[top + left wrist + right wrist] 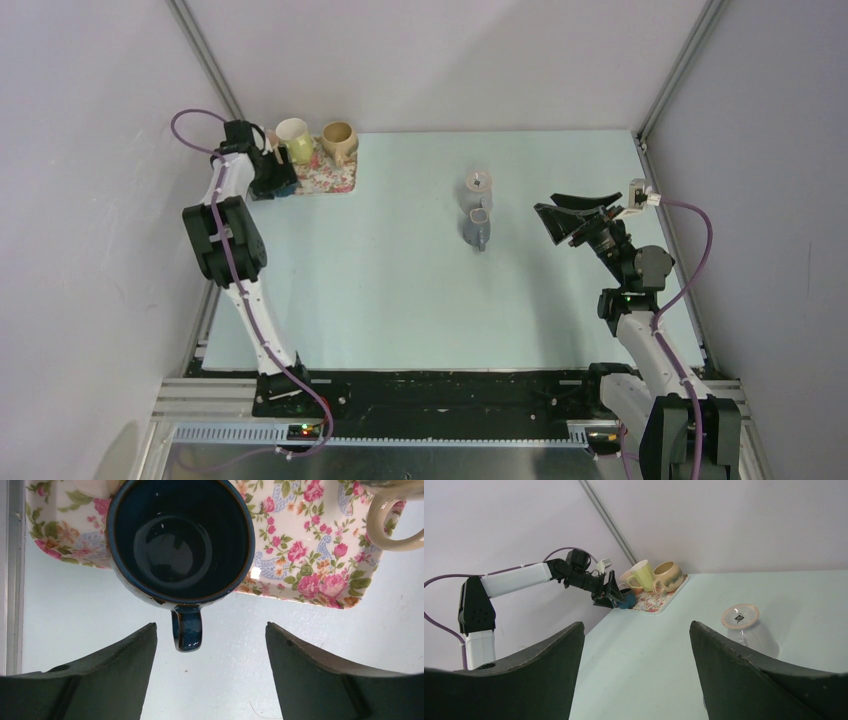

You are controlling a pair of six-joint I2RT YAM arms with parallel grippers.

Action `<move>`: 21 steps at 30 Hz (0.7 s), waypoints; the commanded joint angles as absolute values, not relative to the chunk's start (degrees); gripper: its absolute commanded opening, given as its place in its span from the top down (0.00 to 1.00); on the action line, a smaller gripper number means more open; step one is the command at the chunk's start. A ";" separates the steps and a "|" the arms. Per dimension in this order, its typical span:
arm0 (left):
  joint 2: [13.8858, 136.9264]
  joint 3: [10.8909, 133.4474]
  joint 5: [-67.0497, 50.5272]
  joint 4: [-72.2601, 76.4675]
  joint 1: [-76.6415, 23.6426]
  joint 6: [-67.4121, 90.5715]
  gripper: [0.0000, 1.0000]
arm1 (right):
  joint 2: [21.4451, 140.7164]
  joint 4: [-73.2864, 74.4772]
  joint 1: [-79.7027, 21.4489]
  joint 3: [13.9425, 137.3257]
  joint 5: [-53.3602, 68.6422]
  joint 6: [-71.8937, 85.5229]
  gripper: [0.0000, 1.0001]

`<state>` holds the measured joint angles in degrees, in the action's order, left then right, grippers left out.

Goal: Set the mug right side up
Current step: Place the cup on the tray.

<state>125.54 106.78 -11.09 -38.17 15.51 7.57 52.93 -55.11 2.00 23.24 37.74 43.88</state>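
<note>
**Open claw fingers frame an upside-down mug, not yet touched**

Two dark fingers of the right claw (635, 624) fill the bottom of its wrist view, spread wide and holding nothing. Beyond them the upside-down mug (744, 625), pale, stands base up on the light table (664, 660), near the table's middle. The right-hand finger hides the mug's lower edge. The left claw (210, 625) is also spread and empty. It is poised just short of the handle of a blue mug (180, 540) that sits mouth up at a corner of a flowered tray (310, 555).

Likely risks: the upside-down mug looks smooth and rounded, so a pinch set too high could slip. A finger arriving off-centre could shove it across the table or tip it over. The left claw is so near the blue mug that a stray move could knock it off the tray corner.

Only the left wrist view shows the blue mug's hollow inside; from overhead the arm covers it. Only the overhead view shows that the right claw is well apart from the upside-down mug, and that the tray lies at the table's far left corner.
</note>
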 commanded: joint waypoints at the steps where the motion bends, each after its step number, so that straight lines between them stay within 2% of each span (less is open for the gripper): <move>1: 121.61 106.07 -11.12 -37.34 15.57 7.60 0.18 | 52.28 -56.52 2.03 24.96 37.20 42.97 0.18; 5: 123.67 107.59 -10.46 -36.90 15.47 8.01 0.23 | 51.89 -56.30 2.11 24.96 37.10 43.03 0.18; 8: 125.36 109.45 -10.57 -36.65 15.16 8.70 0.34 | 51.78 -56.25 2.19 24.96 37.15 43.14 0.18; 14: 126.80 112.68 -8.85 -36.58 14.19 8.79 0.50 | 51.74 -56.02 2.41 24.96 37.18 43.02 0.19; 18: 127.10 113.70 -6.46 -36.60 14.19 8.41 0.55 | 51.97 -55.91 2.48 24.96 37.18 42.98 0.18; 21: 127.30 113.77 -5.42 -36.65 14.28 8.22 0.55 | 52.20 -55.98 2.46 24.96 37.22 42.88 0.18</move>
